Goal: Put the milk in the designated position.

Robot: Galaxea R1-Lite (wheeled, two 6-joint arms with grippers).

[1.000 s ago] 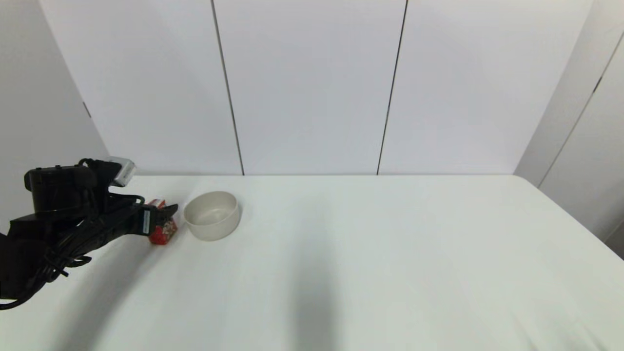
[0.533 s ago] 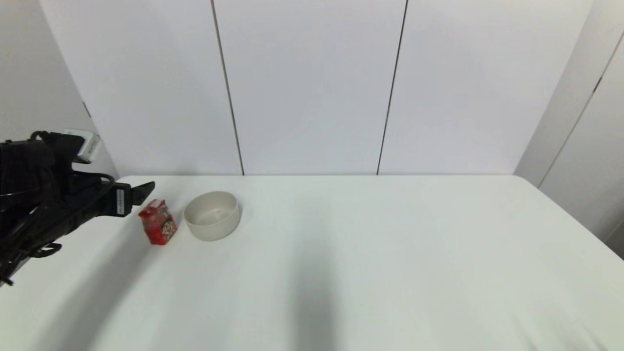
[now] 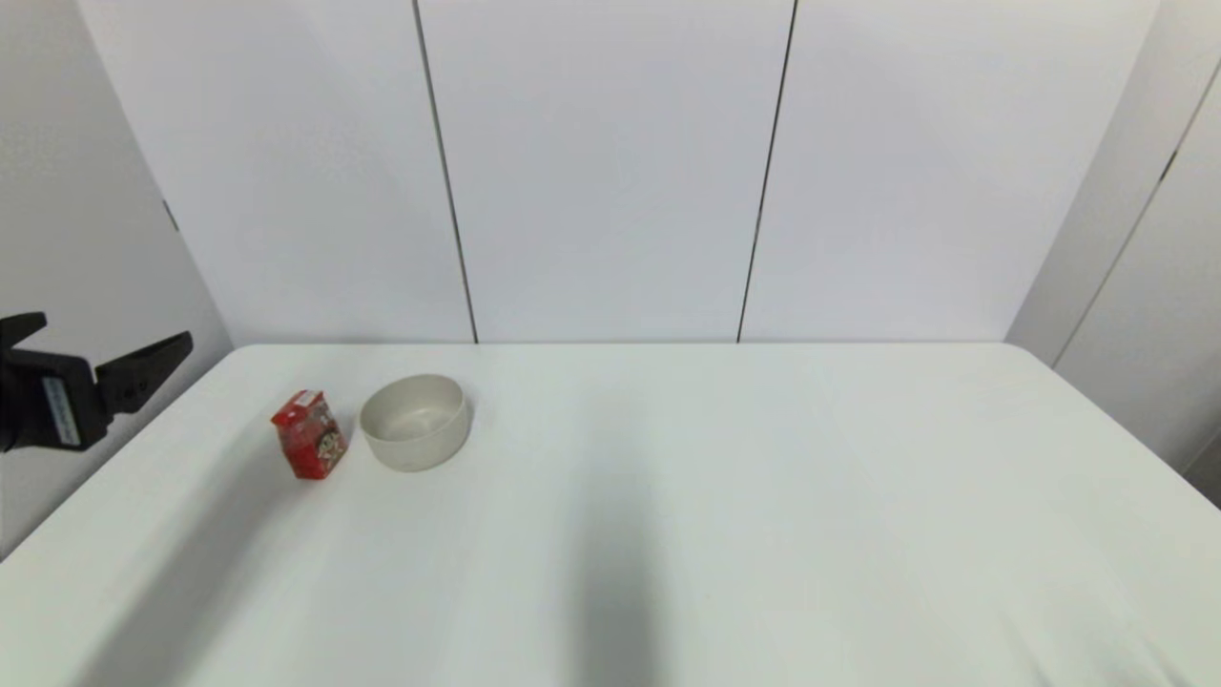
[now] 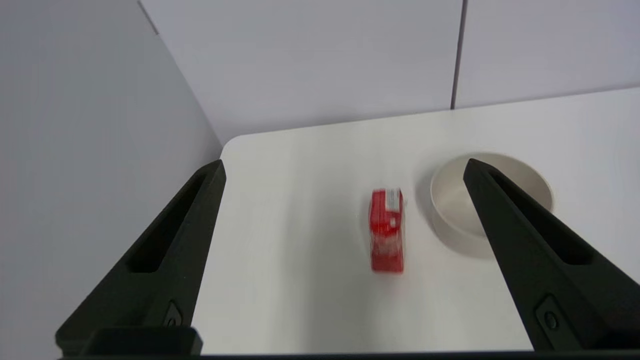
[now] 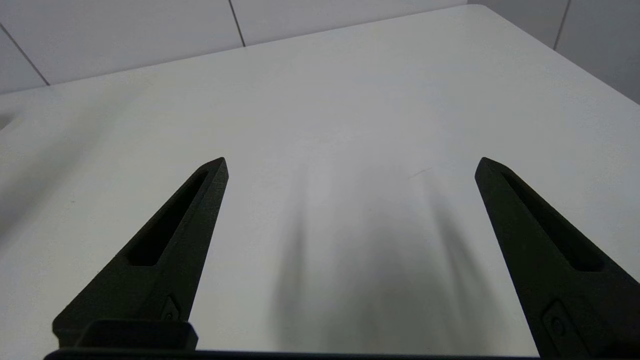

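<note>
The milk (image 3: 307, 435) is a small red carton standing upright on the white tabletop, just left of the beige bowl (image 3: 416, 421) and apart from it. The designated position has no mark of its own that I can make out. My left gripper (image 3: 110, 332) hovers open and empty high above the table's left part, well clear of the carton. From the left wrist view the milk (image 4: 386, 230) stands ahead between the spread fingers of the left gripper (image 4: 344, 162), with the bowl (image 4: 450, 200) beside it. My right gripper (image 5: 351, 160) is open over bare table and does not show in the head view.
The table (image 3: 763, 496) ends at a rounded far-left corner close behind the carton. White wall panels stand right behind the table's far edge. A grey side wall runs along the left, near my left gripper.
My left gripper has let go of the milk and pulled up and back to the left. The carton stays upright beside the bowl.
</note>
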